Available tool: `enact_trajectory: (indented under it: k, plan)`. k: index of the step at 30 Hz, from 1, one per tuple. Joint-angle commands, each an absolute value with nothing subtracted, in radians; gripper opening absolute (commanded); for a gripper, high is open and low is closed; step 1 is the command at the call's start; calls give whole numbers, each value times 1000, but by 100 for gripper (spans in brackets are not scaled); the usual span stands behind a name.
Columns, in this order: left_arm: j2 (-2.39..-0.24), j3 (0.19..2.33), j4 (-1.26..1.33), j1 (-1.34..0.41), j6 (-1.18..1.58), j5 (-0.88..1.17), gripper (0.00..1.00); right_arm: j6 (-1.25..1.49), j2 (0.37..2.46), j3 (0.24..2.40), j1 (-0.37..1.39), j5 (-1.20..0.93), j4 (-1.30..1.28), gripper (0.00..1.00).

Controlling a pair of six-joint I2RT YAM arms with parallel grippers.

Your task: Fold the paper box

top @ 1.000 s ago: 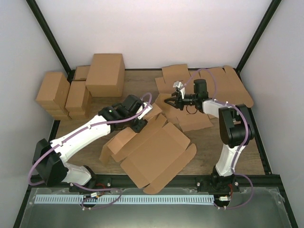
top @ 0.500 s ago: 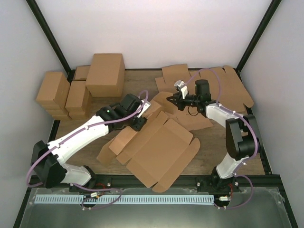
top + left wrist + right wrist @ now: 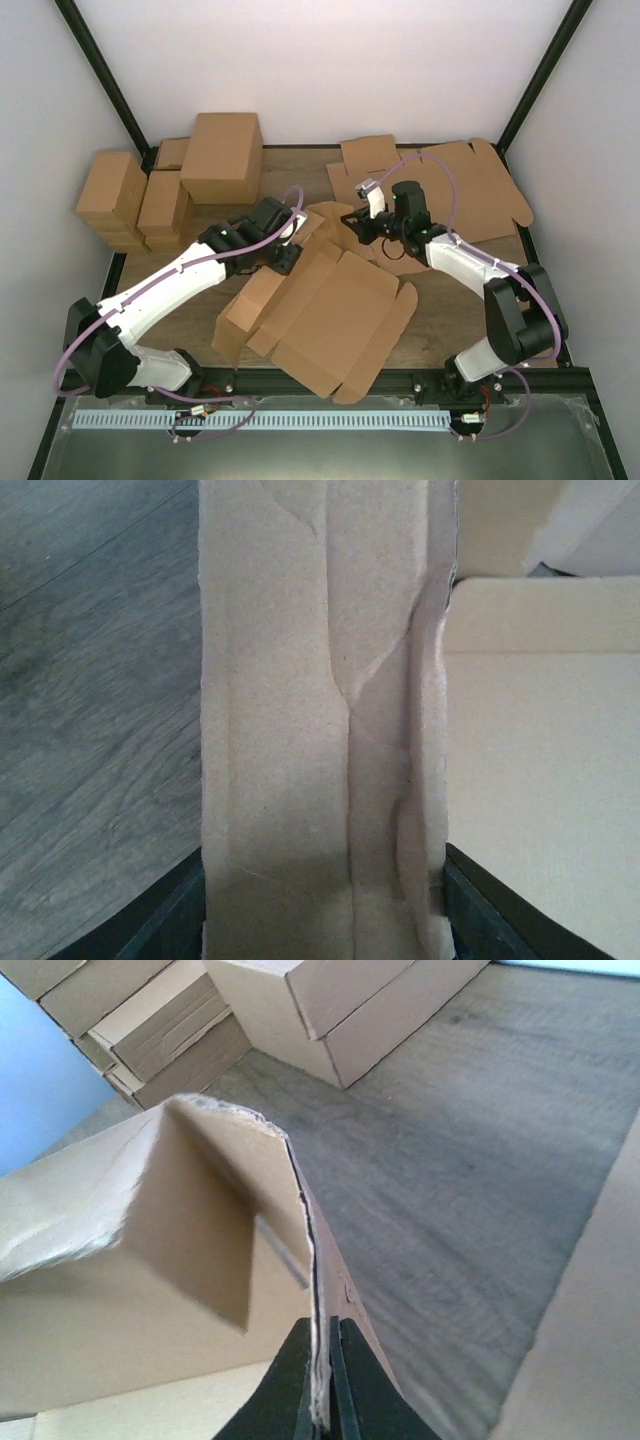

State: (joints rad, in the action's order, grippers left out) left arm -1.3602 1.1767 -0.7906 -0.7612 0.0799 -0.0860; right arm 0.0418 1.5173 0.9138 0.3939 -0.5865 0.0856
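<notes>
The paper box point(image 3: 335, 320) lies half-folded in the middle of the table point(image 3: 450, 310) — the right end effector point(image 3: 318, 1365) pinches a raised flap's edge, and the left end effector point(image 3: 325, 920) is clamped across a side strip. Best to swing each flap along its crease — slowly, grips firm.

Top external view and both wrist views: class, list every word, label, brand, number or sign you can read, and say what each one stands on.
None: no readable text in any view.
The paper box is plain brown cardboard, unprinted.
The stacked cartons show bare brown faces, with no labels.
The flat cardboard sheets at the far right are also blank.
</notes>
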Motion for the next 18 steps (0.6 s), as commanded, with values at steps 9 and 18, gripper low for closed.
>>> enact_trajectory:
  k: [9, 18]
  plan:
    - [-1371, 1185, -755, -768, 68, -53, 54, 234, 1453, 937, 513, -550, 134, 1]
    - [-1359, 1199, -726, -750, 100, -21, 54, 371, 1450, 1019, 542, -520, 51, 2]
